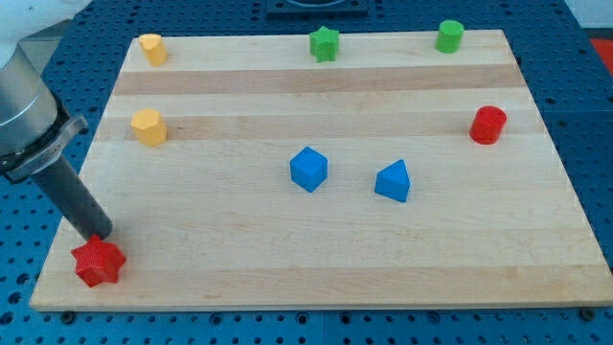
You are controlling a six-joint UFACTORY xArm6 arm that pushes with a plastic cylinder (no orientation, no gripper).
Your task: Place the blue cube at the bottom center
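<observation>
The blue cube (308, 169) sits near the middle of the wooden board (316, 259). A blue triangular block (393, 181) lies to its right. My tip (100, 234) is at the view's bottom left, far left of the blue cube, right above and touching or nearly touching a red star block (99, 262).
A yellow block (152, 48) is at the top left corner, another yellow block (147, 126) below it. A green star (325, 43) is at top centre, a green cylinder (449, 35) at top right, a red cylinder (488, 125) at the right edge.
</observation>
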